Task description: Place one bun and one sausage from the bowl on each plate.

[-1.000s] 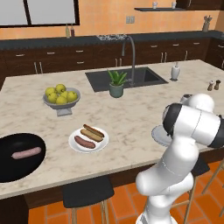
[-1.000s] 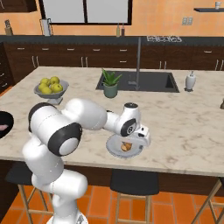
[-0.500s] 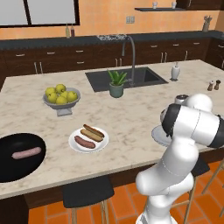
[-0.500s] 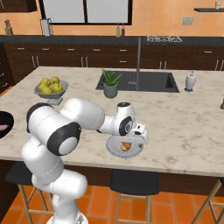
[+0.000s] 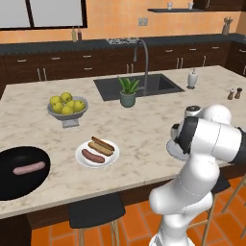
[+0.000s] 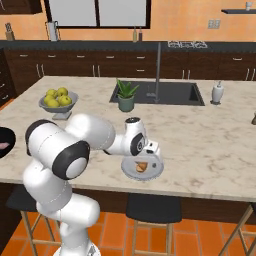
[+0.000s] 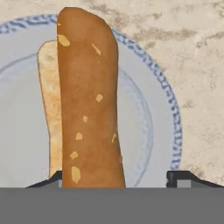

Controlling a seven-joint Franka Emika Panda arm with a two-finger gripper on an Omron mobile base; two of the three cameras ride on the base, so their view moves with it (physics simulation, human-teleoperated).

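Sitting at far left of the left base view: black bowl (image 5: 21,180), one sausage (image 5: 29,168) lying in it. Resting at centre: white plate (image 5: 81,162), already carrying bun and sausage. Hovering low over pale grey plate (image 6: 155,172) at centre of the right base view: gripper (image 6: 150,156). Lying on that plate: bun (image 7: 87,100), between the fingertips (image 7: 186,180), jaws apart; contact impossible to tell. Judging bun light, soft, crushable; gripping gently across mid-length.
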